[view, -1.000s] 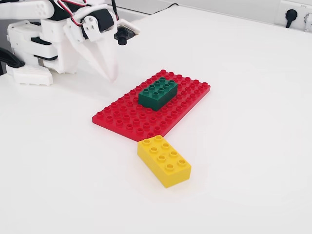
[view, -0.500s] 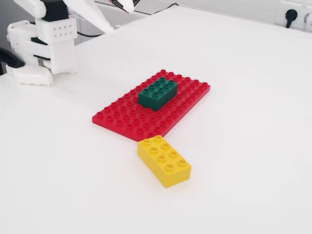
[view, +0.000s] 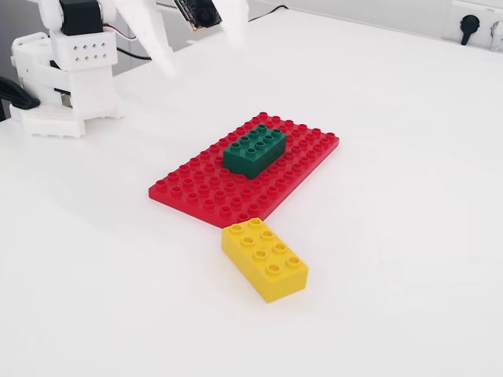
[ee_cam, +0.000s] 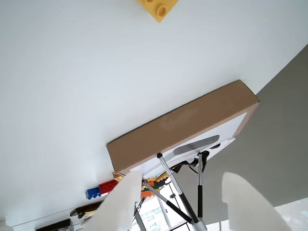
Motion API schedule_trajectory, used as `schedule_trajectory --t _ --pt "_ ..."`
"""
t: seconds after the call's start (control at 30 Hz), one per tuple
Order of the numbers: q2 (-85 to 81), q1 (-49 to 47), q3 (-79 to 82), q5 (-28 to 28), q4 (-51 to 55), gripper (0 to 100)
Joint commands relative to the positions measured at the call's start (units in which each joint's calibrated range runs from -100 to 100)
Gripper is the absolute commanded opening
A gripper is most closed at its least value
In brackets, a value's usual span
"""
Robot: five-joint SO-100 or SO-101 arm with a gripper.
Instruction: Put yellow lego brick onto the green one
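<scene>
Our jaws hang spread and empty, high above the table. The yellow brick lies just off the red baseplate carrying the green brick. It looks light, rigid and smooth, so we'd pinch its long flat sides.

Bare table around yellow lego brick except at the end by the red baseplate's corner

Only 1 corner of the yellow lego brick showing in the wrist view, rest cut by the top edge. Both tool fingers blurred and cut off at the bottom edge there. In the fixed view, arm and tool cropped by the top edge, fingers smeared. Wall socket clipped at the corner.
</scene>
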Motion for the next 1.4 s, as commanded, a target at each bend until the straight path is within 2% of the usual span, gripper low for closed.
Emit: schedule_trajectory --t 0.0,0.23,0.37,0.77,0.97,1.37 --pt "6.0 -1.1 -5.5 3.4 0.8 19" --pt "13.6 -4.5 -5.6 9.3 1.1 19" --pt "16.2 -6.3 -7.8 13.4 4.9 19" --pt "39.1 -5.6 -44.2 17.6 24.1 19" --pt "52.4 -5.3 -59.1 18.0 30.0 19" --pt "59.0 -5.5 -63.1 19.9 30.9 19"
